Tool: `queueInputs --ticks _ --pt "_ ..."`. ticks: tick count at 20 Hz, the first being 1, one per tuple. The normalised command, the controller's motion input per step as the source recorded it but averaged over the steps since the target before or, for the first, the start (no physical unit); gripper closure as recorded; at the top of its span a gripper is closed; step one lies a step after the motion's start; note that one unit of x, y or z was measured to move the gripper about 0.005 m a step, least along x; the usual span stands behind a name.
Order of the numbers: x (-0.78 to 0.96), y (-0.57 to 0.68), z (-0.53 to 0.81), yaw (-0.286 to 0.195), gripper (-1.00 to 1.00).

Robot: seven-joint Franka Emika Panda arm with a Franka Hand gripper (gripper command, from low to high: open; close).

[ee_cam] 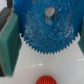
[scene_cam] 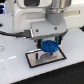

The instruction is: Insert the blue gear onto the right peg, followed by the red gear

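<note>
The blue gear (scene_cam: 49, 46) hangs just over the grey black-edged plate (scene_cam: 34, 59), under the white arm. My gripper (scene_cam: 50, 42) is shut on the blue gear. In the wrist view the blue gear (ee_cam: 47, 30) fills the middle, with a green finger (ee_cam: 9, 42) against its toothed rim on one side and the other finger (ee_cam: 80, 44) at the opposite rim. A grey stub (ee_cam: 50, 14) shows in the hub's hole; I cannot tell whether it is the right peg. The red gear (ee_cam: 46, 80) lies on the white surface at the wrist view's edge.
The white tabletop (scene_cam: 15, 70) spreads around the plate. The bulky white arm body (scene_cam: 30, 17) hangs over the back of the scene. A dark cable (scene_cam: 12, 34) runs along the exterior view's left.
</note>
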Motion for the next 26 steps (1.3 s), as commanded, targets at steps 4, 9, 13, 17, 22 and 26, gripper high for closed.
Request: queueInputs --ticks 4,9,13,17,22,26 --pt "0.48 0.03 0.31 0.000 1.00" --pt "0.18 0.01 0.05 0.000 1.00" --pt "0.24 -0.03 -0.07 0.000 1.00" --pt "0.26 0.02 -0.08 0.000 1.00" --pt "0.22 0.08 0.06 0.000 1.00" --pt "0.49 0.27 0.42 0.000 1.00"
